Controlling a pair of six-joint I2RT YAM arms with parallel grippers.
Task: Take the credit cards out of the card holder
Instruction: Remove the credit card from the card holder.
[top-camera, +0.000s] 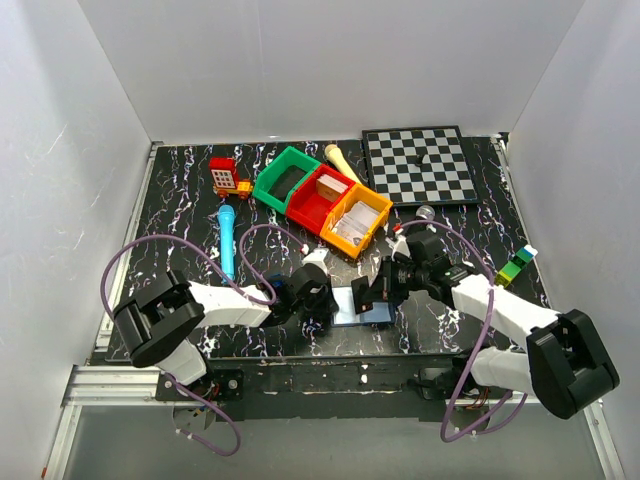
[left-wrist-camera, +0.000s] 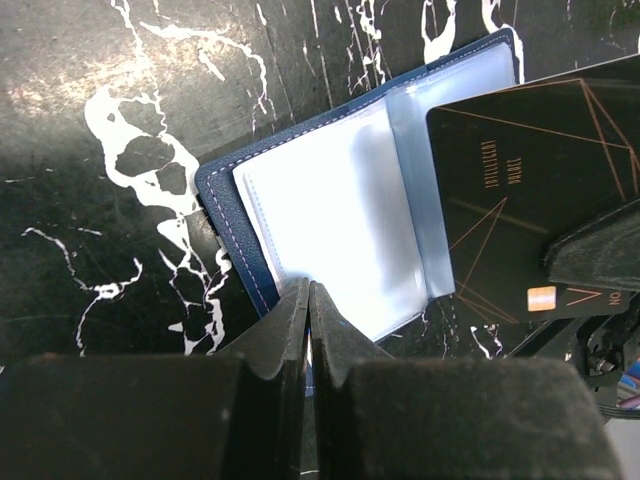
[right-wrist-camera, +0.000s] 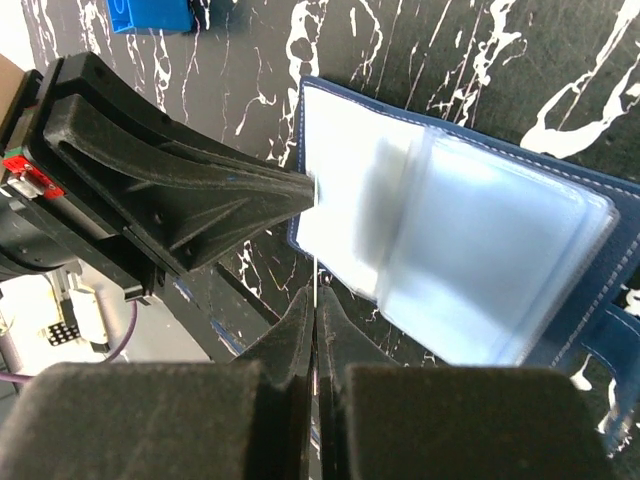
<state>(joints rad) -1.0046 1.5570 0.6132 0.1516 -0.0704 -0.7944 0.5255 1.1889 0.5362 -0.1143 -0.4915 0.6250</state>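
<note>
The card holder lies open near the table's front edge, navy outside with pale clear sleeves inside. My left gripper is shut on the holder's left edge, and the right wrist view shows it pinching that edge. My right gripper is shut on a black credit card with gold lines. The right wrist view shows this card edge-on as a thin pale line. The card overlaps the holder's right sleeve; I cannot tell whether its end is still in a pocket.
Green, red and yellow bins stand behind the holder. A chessboard lies back right. A blue toy microphone and a red toy house are at the left. Coloured blocks sit right. A blue cube lies beyond the holder.
</note>
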